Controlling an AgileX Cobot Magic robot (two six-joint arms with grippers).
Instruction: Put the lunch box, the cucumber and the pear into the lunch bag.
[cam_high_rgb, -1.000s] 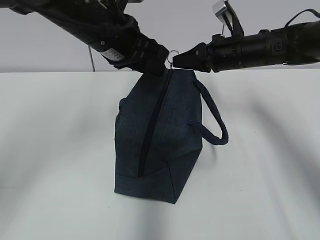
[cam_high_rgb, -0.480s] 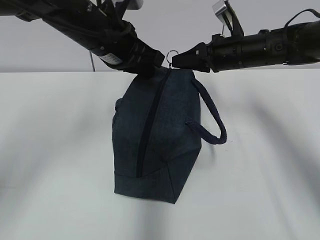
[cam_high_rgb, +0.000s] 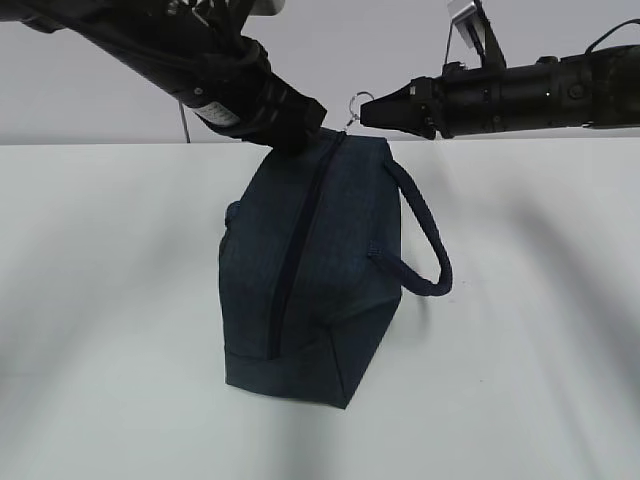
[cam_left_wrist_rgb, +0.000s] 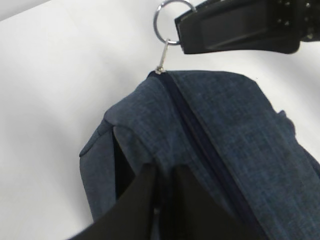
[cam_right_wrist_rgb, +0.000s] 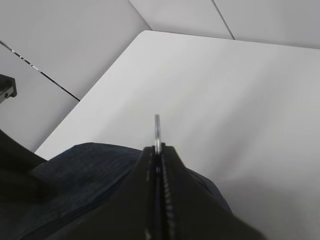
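A dark navy lunch bag stands on the white table, its closed zipper running from near to far and its loop handle hanging to the right. At its far top edge, the left gripper is pinched on the bag's fabric, seen closely only in the left wrist view. The right gripper is clamped on the metal ring pull. A white label on the left arm cannot be read.

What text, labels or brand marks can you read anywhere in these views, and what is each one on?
None can be read.
White sticker on the left arm's wrist: dark print, too small and blurred to read.
Lunch bag: no logo or tag visible on its fabric in any view.
Right gripper, ring pull and table: no markings visible.
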